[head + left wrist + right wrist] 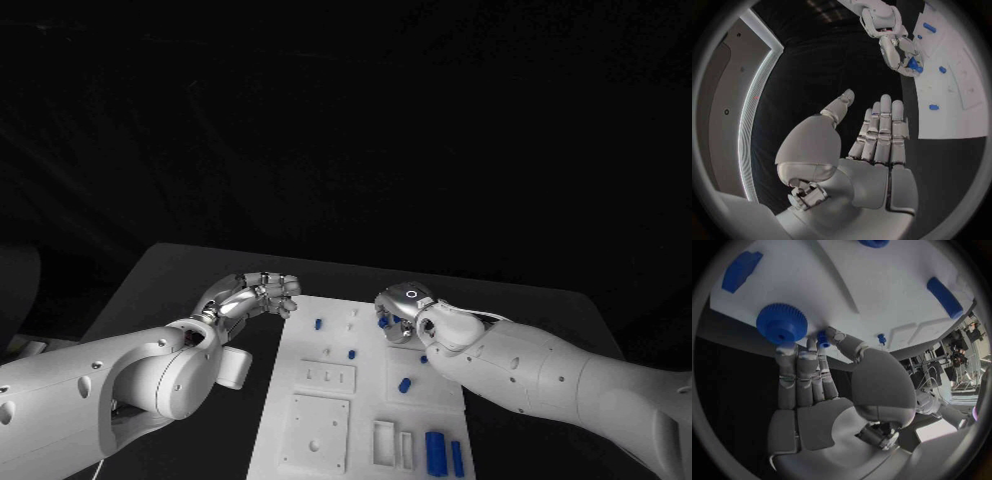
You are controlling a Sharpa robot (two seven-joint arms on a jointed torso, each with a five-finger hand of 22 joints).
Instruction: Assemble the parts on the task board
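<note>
The right hand (817, 390) pinches a small peg (823, 338) beside the gear (782, 323) at the board's (325, 420) one o'clock corner, seemingly to pick it up; next it needs careful alignment, while the left hand (873, 135), fingers apart, waits at ten o'clock.

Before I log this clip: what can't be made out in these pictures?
- Head view: the right robot hand covers the blue parts under it; what it touches is hidden there.
- Right wrist view: a small blue part sits at its fingertips beside the blue gear; whether it is pinched is unclear.
- Head view: the task board is cut off at the bottom edge.
- Left robot hand: holds nothing.
</note>
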